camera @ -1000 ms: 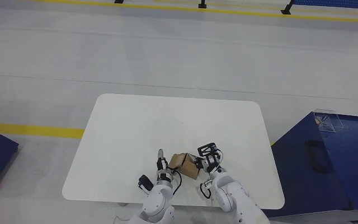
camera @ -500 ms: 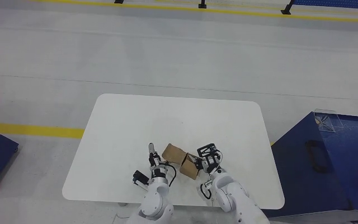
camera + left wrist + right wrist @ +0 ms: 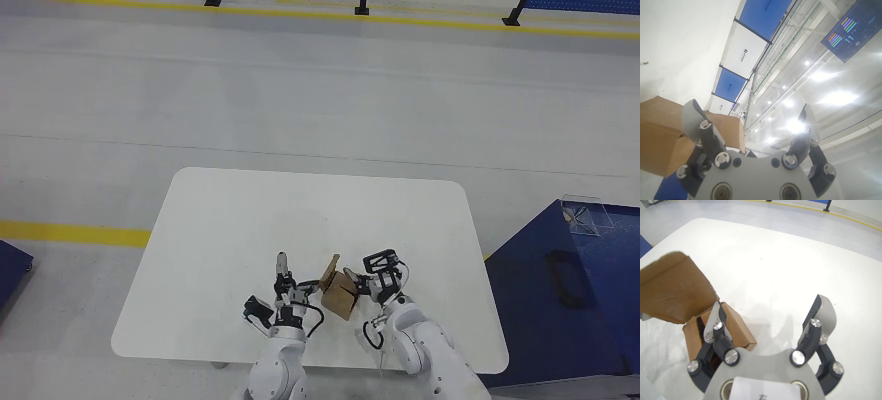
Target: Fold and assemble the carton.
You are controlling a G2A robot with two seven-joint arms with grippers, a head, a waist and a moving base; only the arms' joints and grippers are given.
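1. The carton [image 3: 342, 293] sits on the surface [image 3: 250, 220], close to the edge nearest me and about midway along it. It's between my two arms, so I judge either can work on it.
2. It's only part-formed. The body is down on the surface, and one big flap [image 3: 676, 289] stands up on the side toward my left arm, not yet folded in.
3. My right jaws are spread and pinch nothing. One finger [image 3: 714, 317] lies at the carton's open top, right by the slot. The other is well clear over bare surface. My read: I'm bracing the body so it doesn't skid.
4. My left jaws are also spread and empty, angled upward. One finger [image 3: 692, 117] is just beside the carton's brown wall. I can't tell whether it touches.
5. My read: the left sits on the flap side to push the flap over while the right holds the body.
6. The flap looks like the next step: fold it down and tuck it in.
7. Risk: a light carton on a smooth surface will likely slide or tip if pushed from one side only.
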